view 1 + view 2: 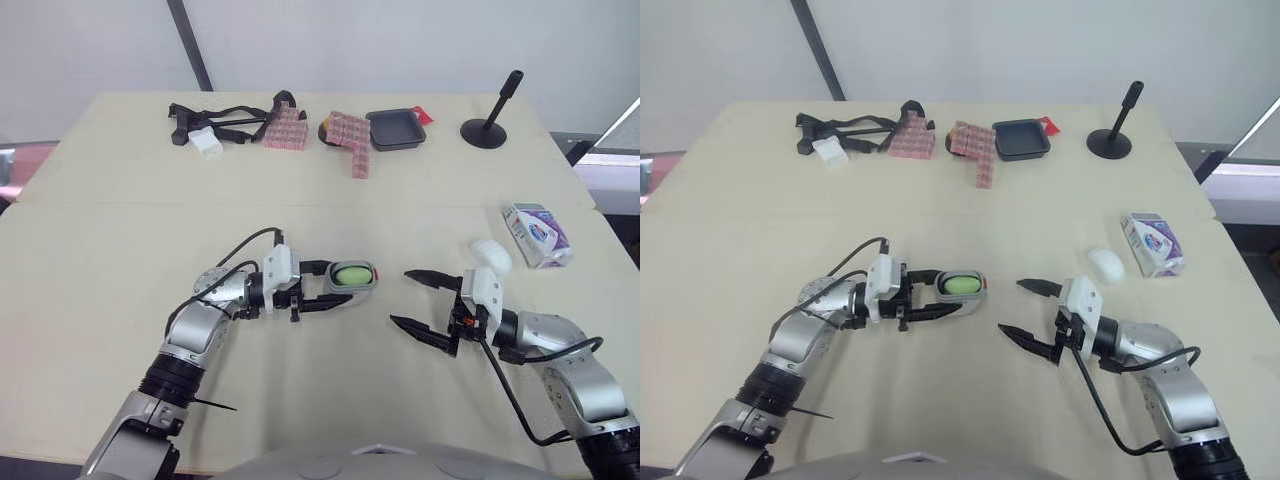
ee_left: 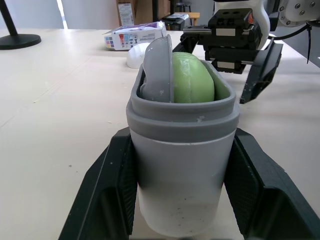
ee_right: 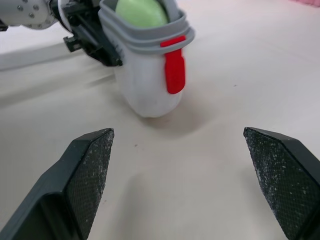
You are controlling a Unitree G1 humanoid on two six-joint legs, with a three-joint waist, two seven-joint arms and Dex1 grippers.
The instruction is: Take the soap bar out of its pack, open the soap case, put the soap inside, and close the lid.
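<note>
The grey-and-white soap case (image 1: 352, 276) is held upright with its mouth open, and the green soap bar (image 2: 193, 84) sits inside it. My left gripper (image 1: 345, 284) is shut on the case, one finger on each side. A red latch (image 3: 174, 70) hangs from the case's rim. My right gripper (image 1: 399, 296) stands open just right of the case, nothing between its fingers. A white rounded piece (image 1: 490, 255) lies further right, beside the soap pack (image 1: 537, 233).
Along the table's far edge stand a black tray (image 1: 397, 128), two stacks of pink blocks (image 1: 285, 128), a black stand (image 1: 487, 125) and black straps with a white part (image 1: 205, 140). Bare tabletop surrounds both grippers.
</note>
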